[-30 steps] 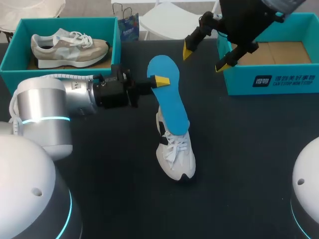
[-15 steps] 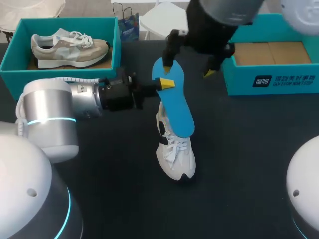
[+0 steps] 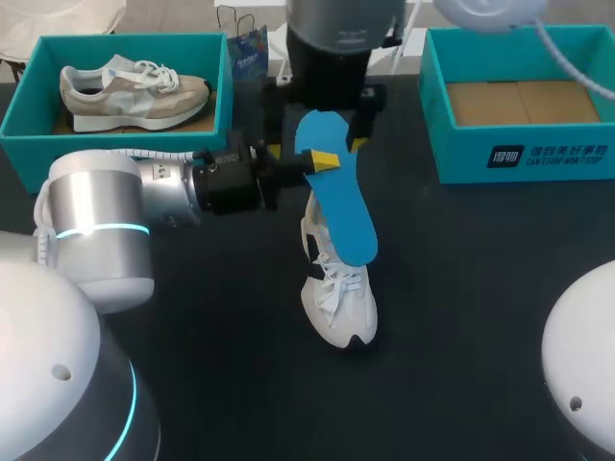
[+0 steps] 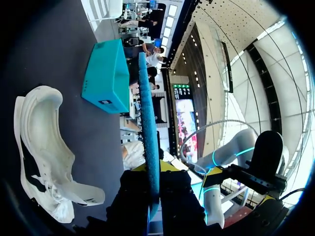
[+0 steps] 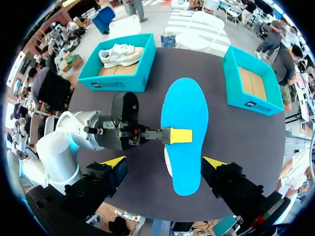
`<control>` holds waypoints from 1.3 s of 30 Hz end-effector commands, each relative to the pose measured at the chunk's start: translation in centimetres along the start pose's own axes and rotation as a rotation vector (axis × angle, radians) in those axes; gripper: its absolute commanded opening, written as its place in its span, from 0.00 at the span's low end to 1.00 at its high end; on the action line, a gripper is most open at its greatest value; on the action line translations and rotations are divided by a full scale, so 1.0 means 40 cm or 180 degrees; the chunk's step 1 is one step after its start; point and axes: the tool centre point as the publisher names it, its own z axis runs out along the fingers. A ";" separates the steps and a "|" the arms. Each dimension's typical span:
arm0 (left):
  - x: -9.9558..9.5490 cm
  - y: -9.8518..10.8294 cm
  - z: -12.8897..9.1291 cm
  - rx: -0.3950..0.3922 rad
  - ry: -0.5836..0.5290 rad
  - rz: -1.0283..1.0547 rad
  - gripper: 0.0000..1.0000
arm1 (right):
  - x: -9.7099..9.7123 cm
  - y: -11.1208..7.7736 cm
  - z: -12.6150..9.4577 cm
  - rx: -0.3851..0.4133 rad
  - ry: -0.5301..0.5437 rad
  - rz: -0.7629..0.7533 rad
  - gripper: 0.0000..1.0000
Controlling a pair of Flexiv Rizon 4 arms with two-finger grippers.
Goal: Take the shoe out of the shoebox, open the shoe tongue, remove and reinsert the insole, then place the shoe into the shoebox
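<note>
Right wrist view: left end effector (image 5: 179, 135) clamps the insole (image 5: 184, 108), right end effector (image 5: 164, 162) hangs splayed above it.

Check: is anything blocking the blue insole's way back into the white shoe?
Nothing visible. The insole, held by the left tool, hangs over the shoe, whose opening looks empty. The right tool is open above the insole, not under it.

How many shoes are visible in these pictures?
2. One beige shoe lies in the left shoebox; one white shoe sits on the table, under the blue insole. None seems hidden.
</note>
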 end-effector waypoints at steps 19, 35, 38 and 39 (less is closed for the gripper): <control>-0.001 0.001 0.002 0.0006 0.0002 0.0002 0.00 | -0.029 0.017 0.001 0.0023 -0.0206 0.0040 1.00; -0.001 0.001 0.002 0.0006 0.0002 0.0002 0.00 | -0.097 0.021 0.011 0.0128 -0.0186 0.0020 1.00; -0.001 0.001 0.002 0.0006 0.0002 0.0002 0.00 | -0.097 0.021 0.011 0.0128 -0.0186 0.0020 1.00; -0.001 0.001 0.002 0.0006 0.0002 0.0002 0.00 | -0.097 0.021 0.011 0.0128 -0.0186 0.0020 1.00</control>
